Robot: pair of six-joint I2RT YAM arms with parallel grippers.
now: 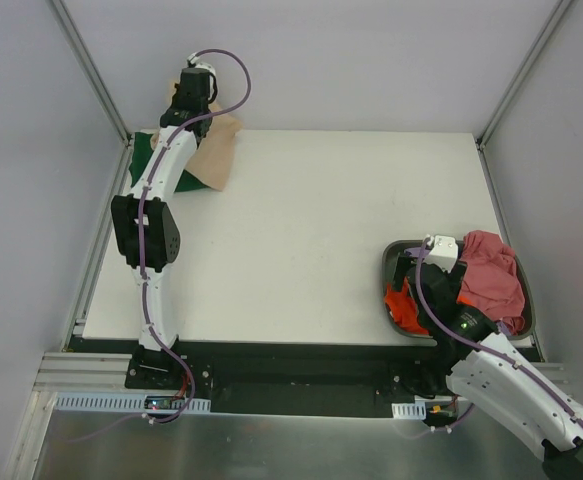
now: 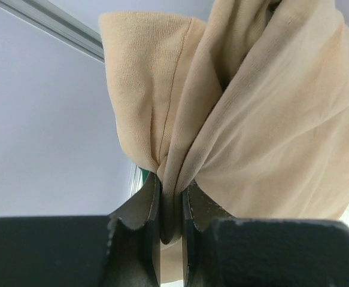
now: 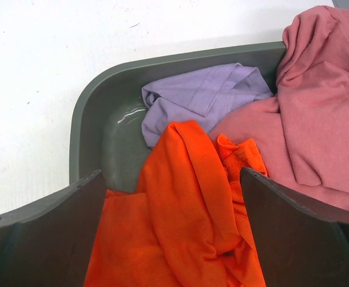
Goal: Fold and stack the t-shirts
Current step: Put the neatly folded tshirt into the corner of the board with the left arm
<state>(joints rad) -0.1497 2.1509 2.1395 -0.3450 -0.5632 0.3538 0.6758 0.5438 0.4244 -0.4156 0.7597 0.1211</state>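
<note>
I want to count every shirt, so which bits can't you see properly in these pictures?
- Green shirt: top view, mostly covered by the left arm.
- Orange shirt: right wrist view, cut off by the bottom edge.
- Pink shirt: right wrist view, cut off at the right edge.
- Bottom of the tub: covered by shirts, so more could hide underneath.

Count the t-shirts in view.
5: beige held by the left gripper at the far-left corner, green beside it; orange, lilac and pink in the tub. More may be hidden.
</note>
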